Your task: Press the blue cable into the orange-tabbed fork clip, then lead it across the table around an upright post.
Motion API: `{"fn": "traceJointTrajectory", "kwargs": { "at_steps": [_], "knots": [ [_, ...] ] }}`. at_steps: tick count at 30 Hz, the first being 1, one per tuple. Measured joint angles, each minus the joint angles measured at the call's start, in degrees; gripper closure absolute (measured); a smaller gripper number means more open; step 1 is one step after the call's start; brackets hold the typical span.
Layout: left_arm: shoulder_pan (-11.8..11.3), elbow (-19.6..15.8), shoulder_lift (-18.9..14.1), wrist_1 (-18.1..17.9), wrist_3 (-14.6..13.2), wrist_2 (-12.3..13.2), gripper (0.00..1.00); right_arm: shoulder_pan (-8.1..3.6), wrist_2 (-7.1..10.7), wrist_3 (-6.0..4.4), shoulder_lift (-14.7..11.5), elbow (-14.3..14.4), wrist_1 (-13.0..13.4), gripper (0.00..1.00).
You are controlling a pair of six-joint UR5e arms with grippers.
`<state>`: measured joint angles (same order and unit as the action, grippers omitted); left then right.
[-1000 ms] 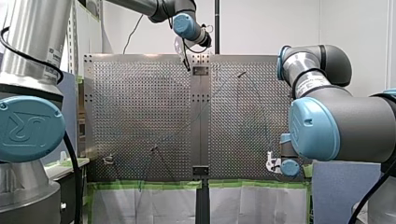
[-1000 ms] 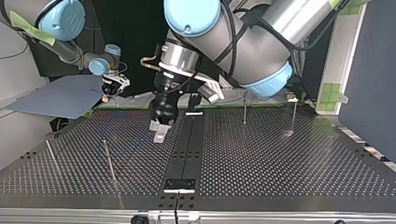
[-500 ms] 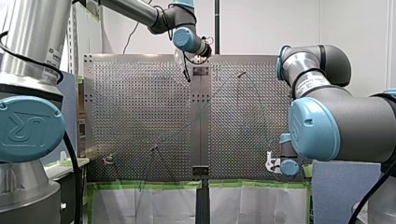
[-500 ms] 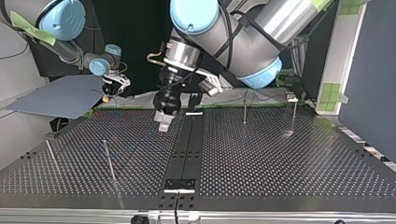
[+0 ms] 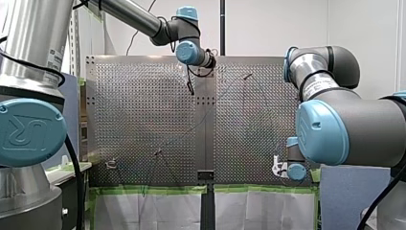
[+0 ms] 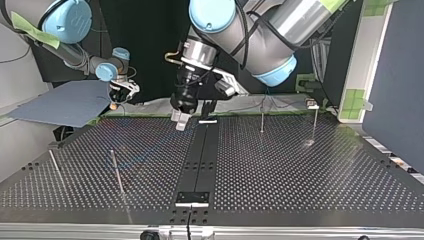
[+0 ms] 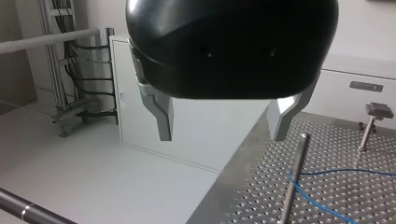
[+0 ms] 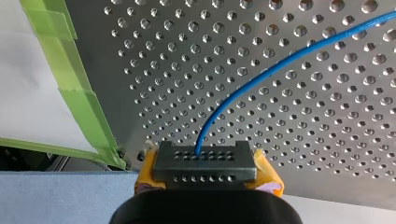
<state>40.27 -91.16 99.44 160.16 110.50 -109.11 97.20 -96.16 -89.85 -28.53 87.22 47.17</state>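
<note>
blue cable [image 8: 261, 79] is clamped between yellow pads [image 8: 267, 175] of right gripper [image 8: 204, 163] at near table [image 8: 327, 154] edge, beside green tape [image 8: 79, 93]. firm grip is needed and slack is best paid out slowly. cable is seen bent at upright post [image 7: 294, 186]; snagging is to be avoided there. left gripper [image 7: 219, 121] is held over far edge, jaws apart, nothing between. orange-tabbed fork clip is not made out.

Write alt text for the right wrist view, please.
My right gripper, with yellow pads, holds the end of the blue cable, which curves away over the perforated table. Green tape lines the table's edge.
</note>
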Motion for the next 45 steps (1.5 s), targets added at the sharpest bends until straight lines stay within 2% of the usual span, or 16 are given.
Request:
{"fn": "traceJointTrajectory", "kwargs": {
  "at_steps": [45],
  "knots": [
    [-0.3, -22.2, 0.0, -22.2, 0.1, 0.0, 0.00, 0.22, 0.00, 0.28, 0.0, -0.1, -0.1, 0.98]
  ]
}}
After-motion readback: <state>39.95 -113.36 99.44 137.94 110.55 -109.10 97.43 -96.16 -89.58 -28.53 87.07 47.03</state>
